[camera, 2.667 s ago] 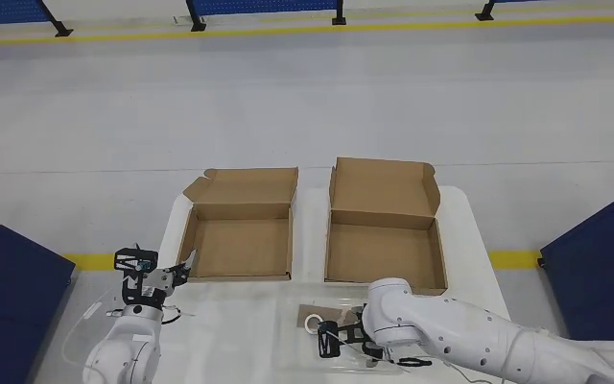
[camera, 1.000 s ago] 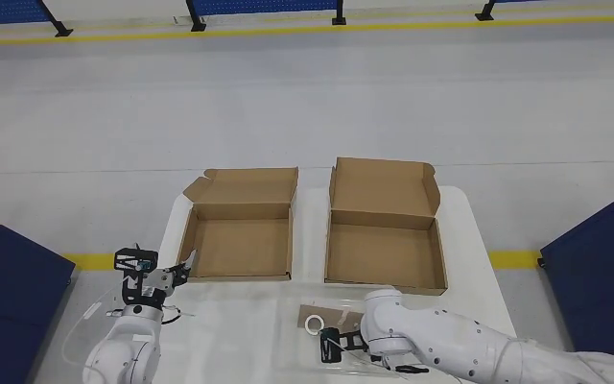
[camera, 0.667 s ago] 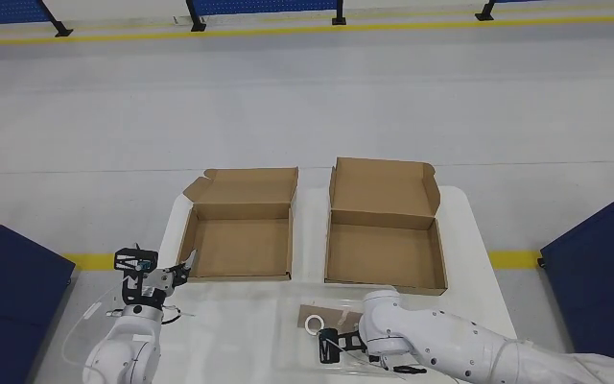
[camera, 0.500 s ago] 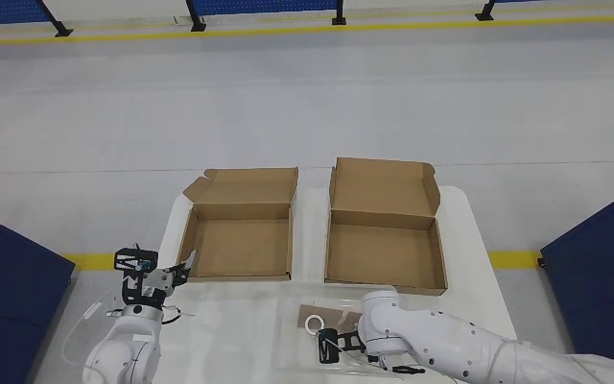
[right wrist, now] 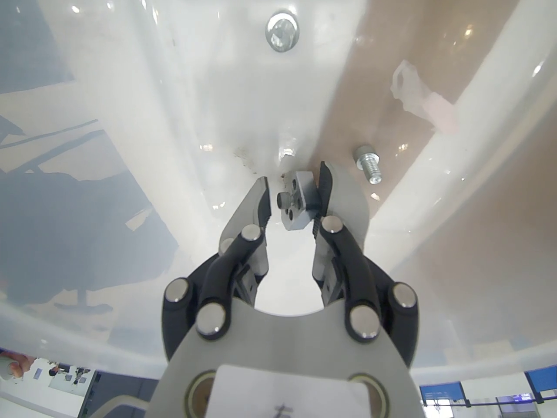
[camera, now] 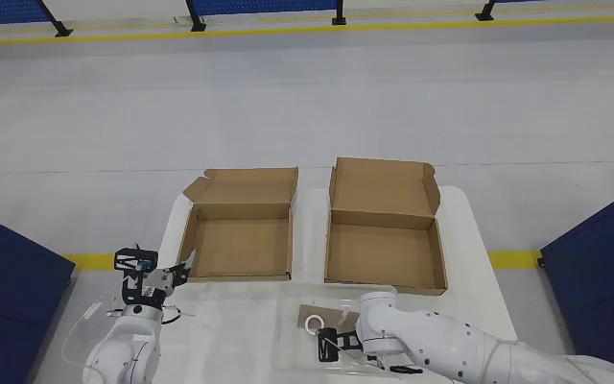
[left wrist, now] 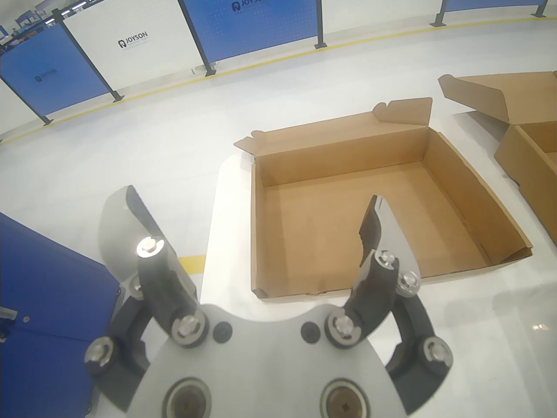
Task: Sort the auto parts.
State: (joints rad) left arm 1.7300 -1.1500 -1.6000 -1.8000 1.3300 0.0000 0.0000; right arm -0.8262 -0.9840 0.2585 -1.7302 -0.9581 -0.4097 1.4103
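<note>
1. Right tool [right wrist: 292, 180]: lowered into a clear tray [right wrist: 187, 89] at the near edge of the table [camera: 230, 317]. The jaws stand narrowly apart and straddle a small metal block [right wrist: 296, 210] with holes in its face. One finger [right wrist: 337, 195] touches the block's side. A visible gap separates the other finger from it, so the block is not clamped. In the top view this tool [camera: 326, 344] sits in front of the right box [camera: 384, 254].

2. Tray contents: the block rests on the tray floor. A short bolt [right wrist: 368, 163] lies just beside the touching finger, apart from the block. A round metal piece [right wrist: 283, 32] lies farther off, well apart from both. A translucent scrap [right wrist: 420, 97] lies near the tray wall.

3. Left tool [left wrist: 252, 200]: released, jaws spread wide, nothing between them. It hangs at the table's left side, near the front corner of the left box [left wrist: 348, 219].

4. Boxes: two open cardboard boxes stand side by side on the table, flaps raised at the back. No parts are visible inside the left box [camera: 238, 248] or the right box.
</note>
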